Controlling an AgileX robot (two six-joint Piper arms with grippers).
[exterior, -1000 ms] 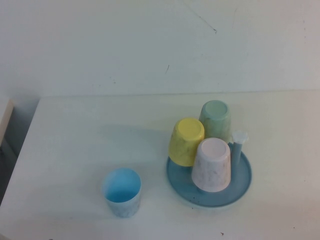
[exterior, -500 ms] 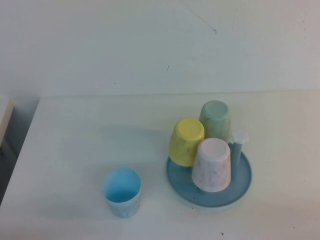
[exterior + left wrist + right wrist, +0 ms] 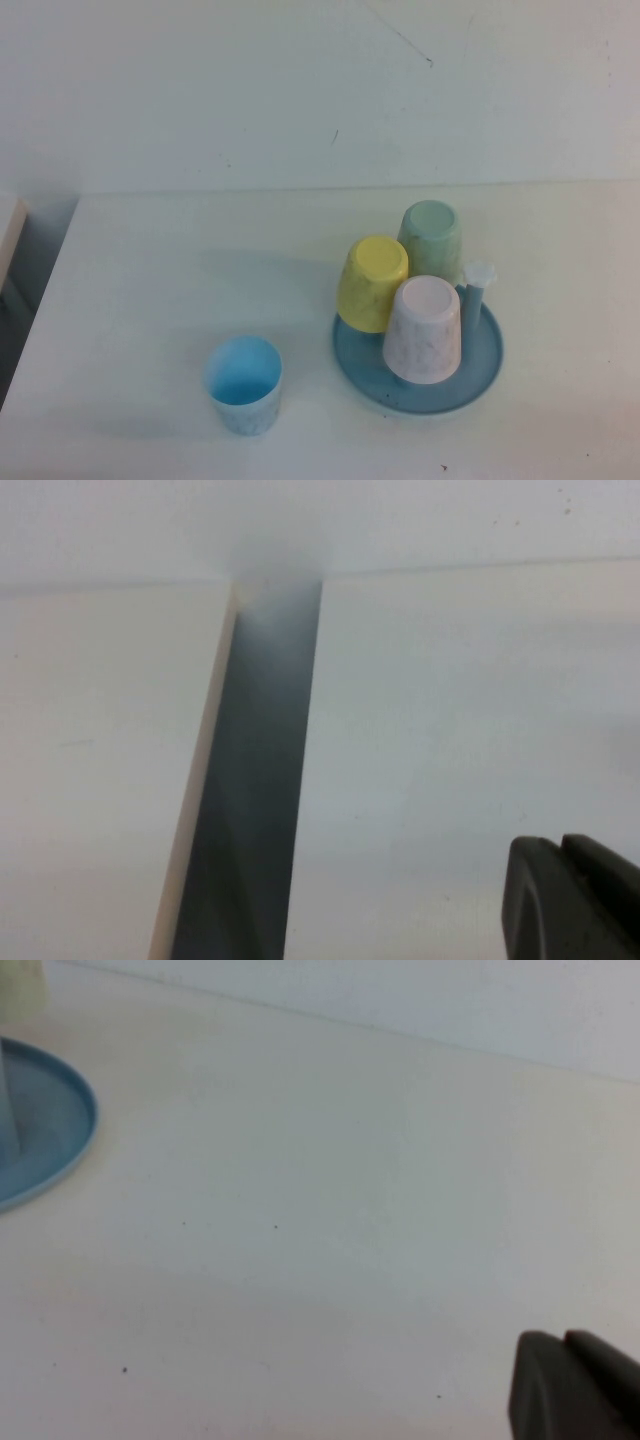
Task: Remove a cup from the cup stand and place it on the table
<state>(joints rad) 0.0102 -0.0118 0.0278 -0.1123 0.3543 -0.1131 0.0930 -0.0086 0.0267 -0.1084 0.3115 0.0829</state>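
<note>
The light blue cup (image 3: 243, 383) stands upright, mouth up, on the white table (image 3: 150, 270) at the front left, apart from the cup stand (image 3: 480, 375). The stand holds three upturned cups: yellow (image 3: 373, 282), pale green (image 3: 432, 240) and pale pink (image 3: 424, 328). One white-tipped peg (image 3: 478, 285) is bare. Neither arm shows in the high view. My left gripper (image 3: 562, 845) is shut and empty above the table's left edge. My right gripper (image 3: 563, 1338) is shut and empty above bare table, with the stand's rim (image 3: 50, 1130) some way off.
A dark gap (image 3: 250, 780) runs between the table's left edge and a neighbouring pale surface (image 3: 90, 760). A white wall (image 3: 300, 90) rises behind the table's far edge.
</note>
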